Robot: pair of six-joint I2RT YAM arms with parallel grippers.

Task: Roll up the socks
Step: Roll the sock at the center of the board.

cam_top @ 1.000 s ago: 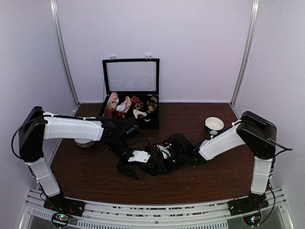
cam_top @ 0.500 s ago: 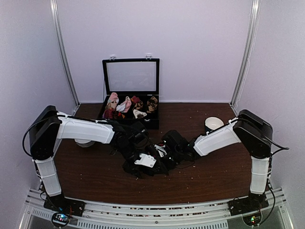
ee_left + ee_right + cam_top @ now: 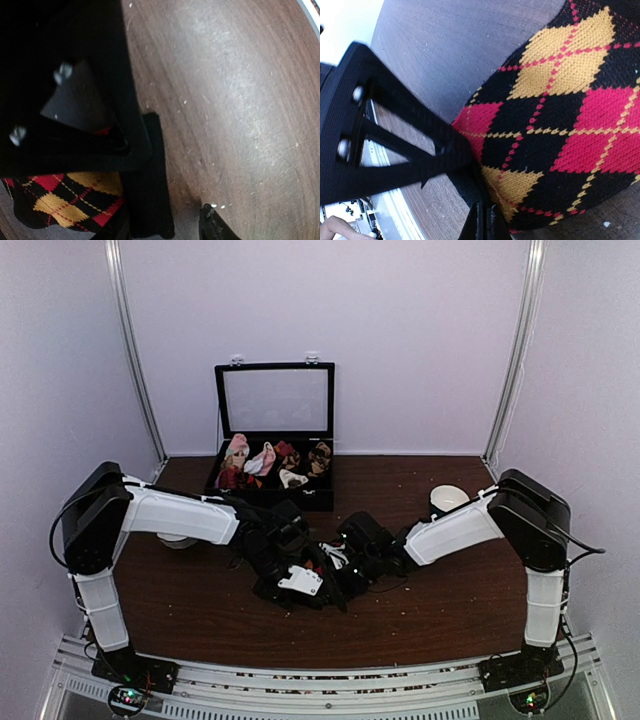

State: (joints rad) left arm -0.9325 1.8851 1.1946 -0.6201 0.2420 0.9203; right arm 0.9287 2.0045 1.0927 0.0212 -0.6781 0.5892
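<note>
The black argyle knit sock with red and orange diamonds [image 3: 560,125] lies bunched on the dark brown wooden table [image 3: 200,625], at its middle, where the two grippers meet. The left arm [image 3: 170,512] rises from its base to a high black elbow at the table's left edge. Its white link then reaches low to the right, and the wrist bends down onto the sock. The left gripper [image 3: 172,182] stands partly open: one black finger [image 3: 120,140] lies across the argyle pattern, the other shows only as a tip, and a plain black strip of knit fabric [image 3: 150,195] runs between them with bare wood beside it. The right arm [image 3: 455,530] stands tall at the right edge and slants its white forearm down and left. The right gripper [image 3: 470,187] is narrowed onto the sock's black edge. At the back stands an open black case with a clear lid [image 3: 275,400], and a white bowl [image 3: 449,499] sits near the right arm.
</note>
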